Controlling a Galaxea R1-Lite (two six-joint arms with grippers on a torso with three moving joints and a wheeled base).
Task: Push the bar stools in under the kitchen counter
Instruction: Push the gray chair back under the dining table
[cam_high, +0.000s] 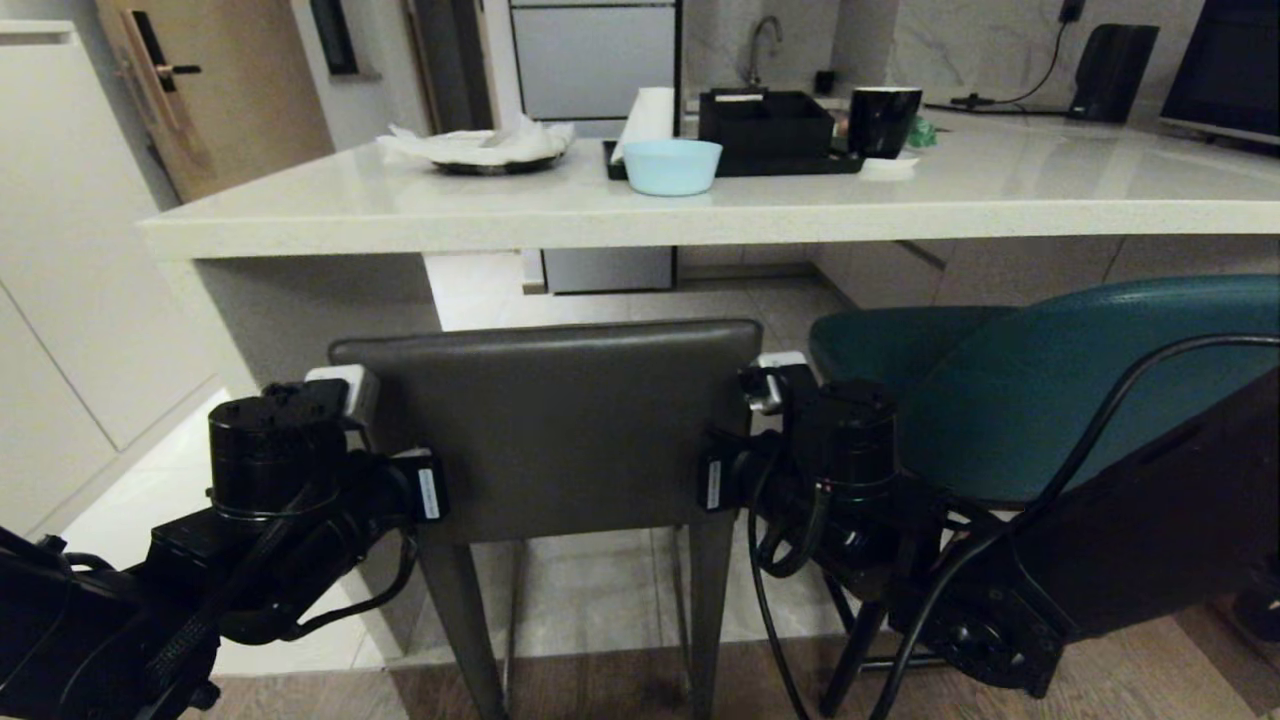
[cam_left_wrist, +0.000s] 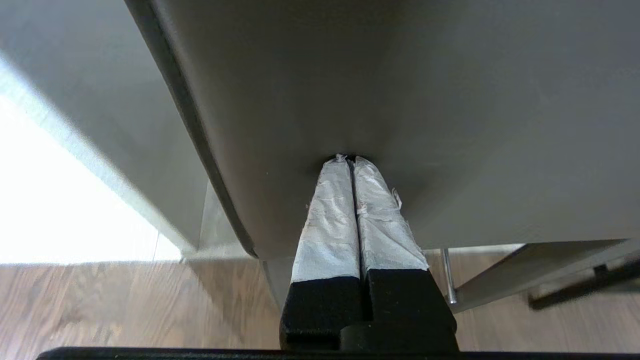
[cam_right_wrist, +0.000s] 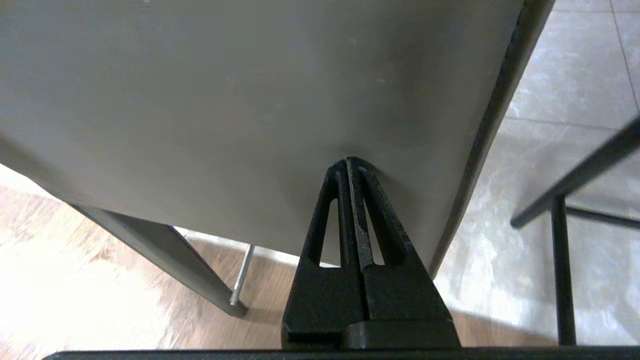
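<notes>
The dark grey stool (cam_high: 545, 425) is seen just near of the kitchen counter (cam_high: 700, 205), its backrest below the countertop edge, with the teal stool (cam_high: 1010, 390) close on its right. Both claws are clenched on nothing. The left gripper (cam_left_wrist: 350, 161) is pressed tip-first against the back of the grey backrest near its left edge; the right gripper (cam_right_wrist: 348, 162) is pressed likewise near its right edge.

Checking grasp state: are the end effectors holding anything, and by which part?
Nothing held. Left end effector and right end effector are both shut, tips pressed against the dark grey stool's backrest.
</notes>
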